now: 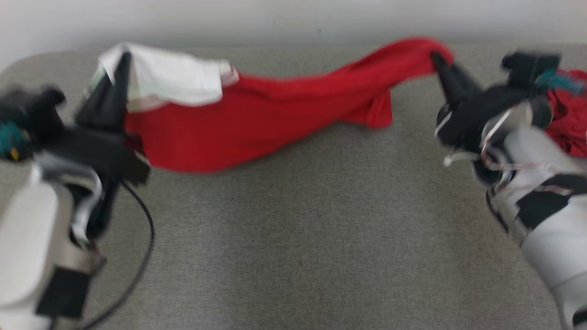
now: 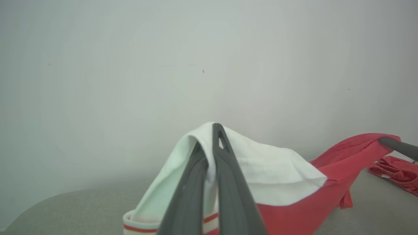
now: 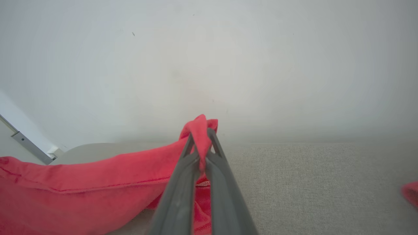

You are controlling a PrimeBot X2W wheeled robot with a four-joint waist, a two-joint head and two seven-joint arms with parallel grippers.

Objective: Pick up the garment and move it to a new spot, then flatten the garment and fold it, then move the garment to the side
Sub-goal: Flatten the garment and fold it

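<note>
The left gripper (image 1: 124, 59) is pinched on the white end of the red garment (image 1: 257, 119), the right gripper (image 1: 435, 57) on its red end. Stretched between them, its sagging middle seems to touch the grey counter (image 1: 293, 229).

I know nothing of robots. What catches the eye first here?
A bright red garment with a white end is stretched between two dark claws over the grey surface. The left claw pinches the white end, the right claw the red end. Another red cloth lies at the far right.
</note>
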